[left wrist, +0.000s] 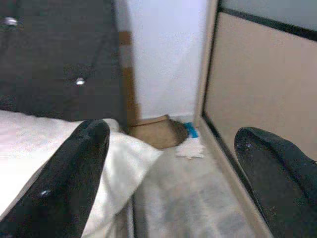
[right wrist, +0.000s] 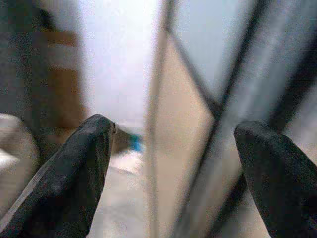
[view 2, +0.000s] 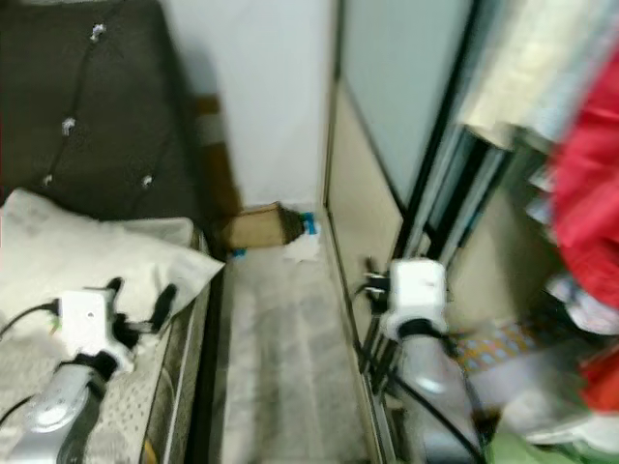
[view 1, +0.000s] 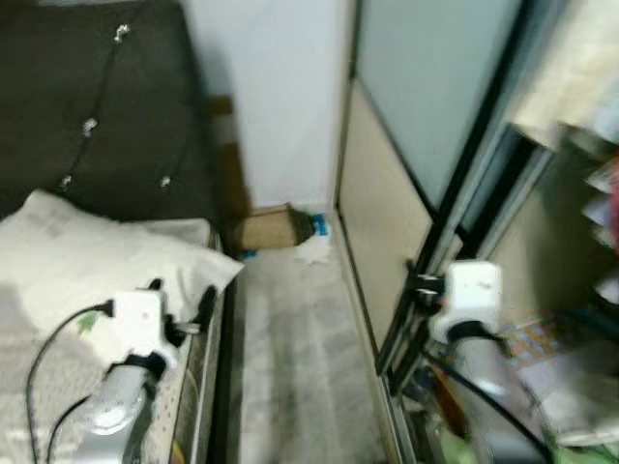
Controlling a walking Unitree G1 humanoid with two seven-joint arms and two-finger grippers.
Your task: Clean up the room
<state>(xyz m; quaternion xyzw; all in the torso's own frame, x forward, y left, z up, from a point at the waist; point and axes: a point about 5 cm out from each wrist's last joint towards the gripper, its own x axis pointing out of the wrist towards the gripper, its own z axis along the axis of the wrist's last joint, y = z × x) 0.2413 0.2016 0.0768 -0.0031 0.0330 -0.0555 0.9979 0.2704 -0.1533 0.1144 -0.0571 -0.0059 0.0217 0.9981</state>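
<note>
- White crumpled scrap (view 1: 312,250) lies on the floor strip (view 1: 295,358) at the far end of the aisle, against the white wall (view 1: 280,97). It is just beside a brown cardboard piece (view 1: 274,228), with a small blue item (view 1: 320,228) touching or nearly touching both.
- Judged handling: the scrap looks like tissue or thin cloth, so light, soft and easily crushed; pinch it at a raised fold, anywhere on top. The cardboard looks stiff and light; take it by its upper edge.
- Left gripper (view 1: 180,304) is over the bed edge by the pillow (view 1: 87,253), fingers (left wrist: 69,183) spread wide, holding nothing.
- Right gripper (right wrist: 173,173) is held ahead near the sliding wardrobe door (view 1: 387,222), fingers (right wrist: 74,173) also parted and empty.
- Both grippers are well apart from the litter.
- Hard to make out: all views are motion-blurred, so I cannot tell what the blue item is, or whether the cardboard is a flattened box or a bag.
- Cardboard's near end is hidden behind the pillow corner.
- Red garment (view 2: 585,193) and shelf clutter are cut off at the right.
</note>
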